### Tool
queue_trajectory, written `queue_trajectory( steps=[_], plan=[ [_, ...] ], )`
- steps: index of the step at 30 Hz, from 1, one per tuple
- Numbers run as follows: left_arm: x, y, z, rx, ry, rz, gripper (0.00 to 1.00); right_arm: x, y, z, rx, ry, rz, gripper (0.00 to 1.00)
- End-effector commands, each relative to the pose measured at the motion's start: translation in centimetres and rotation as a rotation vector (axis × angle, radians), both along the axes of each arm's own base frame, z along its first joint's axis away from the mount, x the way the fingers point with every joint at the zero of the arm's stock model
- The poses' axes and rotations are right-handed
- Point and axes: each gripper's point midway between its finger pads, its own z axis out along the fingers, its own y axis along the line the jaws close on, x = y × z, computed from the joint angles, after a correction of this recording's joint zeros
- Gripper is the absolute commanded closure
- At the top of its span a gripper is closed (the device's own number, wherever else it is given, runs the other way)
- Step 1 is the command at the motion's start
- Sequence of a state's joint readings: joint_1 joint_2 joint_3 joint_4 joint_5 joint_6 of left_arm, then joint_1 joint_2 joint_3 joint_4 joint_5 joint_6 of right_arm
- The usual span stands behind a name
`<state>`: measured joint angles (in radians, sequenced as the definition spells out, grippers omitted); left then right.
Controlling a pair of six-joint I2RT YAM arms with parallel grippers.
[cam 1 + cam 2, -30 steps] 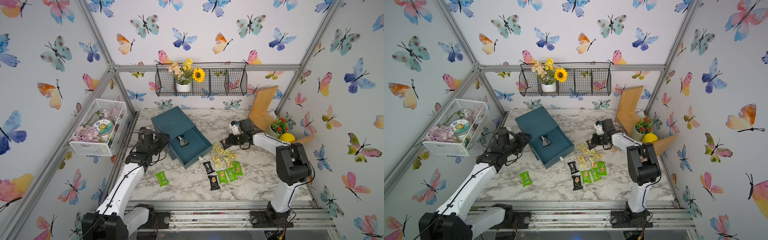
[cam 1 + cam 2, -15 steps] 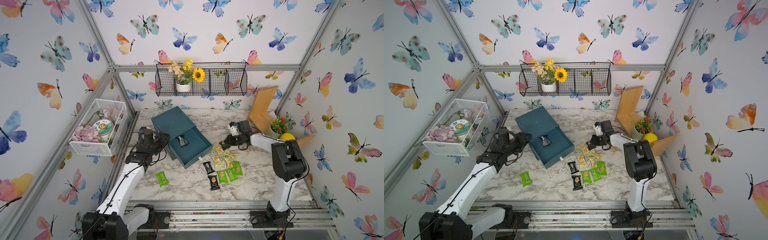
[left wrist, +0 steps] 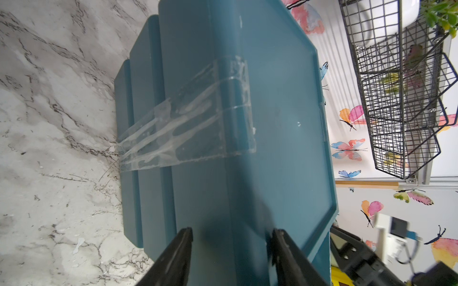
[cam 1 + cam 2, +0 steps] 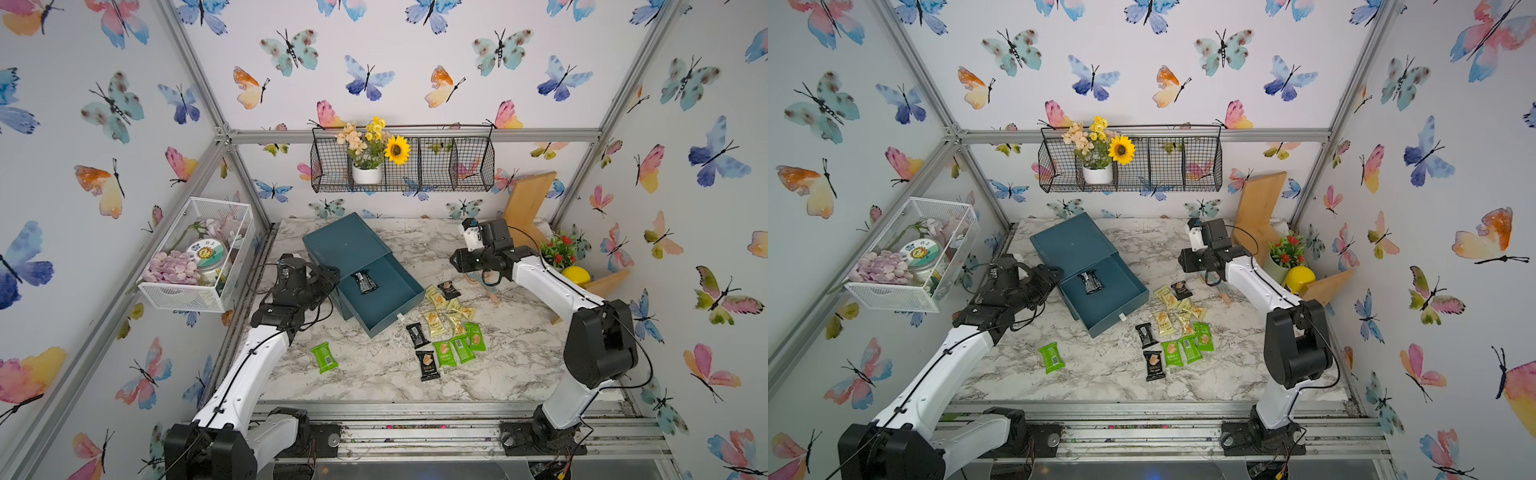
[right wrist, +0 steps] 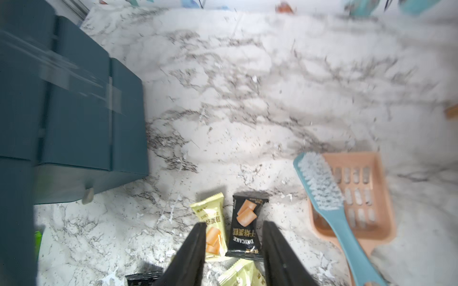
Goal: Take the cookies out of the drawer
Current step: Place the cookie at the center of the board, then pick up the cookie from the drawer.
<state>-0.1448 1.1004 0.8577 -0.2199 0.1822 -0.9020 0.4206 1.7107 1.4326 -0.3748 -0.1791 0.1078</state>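
Note:
The teal drawer (image 4: 395, 293) (image 4: 1121, 293) stands pulled out of its box (image 4: 347, 245). One black cookie packet (image 4: 364, 282) (image 4: 1091, 282) lies inside it. Several cookies (image 4: 451, 328) in yellow, green and black wrappers lie on the marble to the right of the drawer, and one green packet (image 4: 324, 357) lies apart near the front. My left gripper (image 4: 330, 274) (image 3: 232, 230) is shut on the box's upper edge. My right gripper (image 4: 455, 264) (image 5: 234, 224) hangs open over a black packet (image 5: 245, 222) and a yellow one (image 5: 210, 218), touching neither.
A teal brush (image 5: 319, 183) lies on a pink dustpan (image 5: 357, 193) just right of the packets. A potted plant (image 4: 559, 253), a yellow container (image 4: 575, 274) and wooden boards (image 4: 528, 203) crowd the back right. A white basket (image 4: 195, 249) hangs on the left wall.
My right gripper has gone from shut to open and its arm has risen. The left arm and the box have not moved.

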Motion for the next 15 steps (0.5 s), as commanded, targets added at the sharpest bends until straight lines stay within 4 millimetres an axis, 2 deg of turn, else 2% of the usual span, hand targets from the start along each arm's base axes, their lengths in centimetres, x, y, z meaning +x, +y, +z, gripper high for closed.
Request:
queue_trajectory(
  steps=[1,2,4,6,11,15],
  plan=[
    [-1.0,0.2,-2.5,0.026,0.093,-0.015,0.44,-2.5,2.7,3.4,-0.131,-0.106,0.061,0.53],
    [-0.9,0.1,-2.4,0.025,0.093,-0.016,0.45,-3.1,3.9,4.6,-0.136,-0.127,0.073,0.52],
    [-0.9,0.2,-2.4,0.026,0.093,-0.014,0.45,-3.9,5.6,6.0,-0.122,-0.131,0.080,0.51],
    [-0.9,0.2,-2.4,0.025,0.091,-0.014,0.45,-5.1,8.2,7.1,-0.111,-0.129,0.106,0.49],
    [-0.8,0.1,-2.4,0.024,0.092,-0.015,0.44,-8.7,14.6,7.6,-0.114,-0.143,0.190,0.45],
    [-0.9,0.2,-2.5,0.025,0.097,-0.011,0.44,-10.0,17.8,7.1,-0.054,-0.094,0.162,0.44]
  ],
)
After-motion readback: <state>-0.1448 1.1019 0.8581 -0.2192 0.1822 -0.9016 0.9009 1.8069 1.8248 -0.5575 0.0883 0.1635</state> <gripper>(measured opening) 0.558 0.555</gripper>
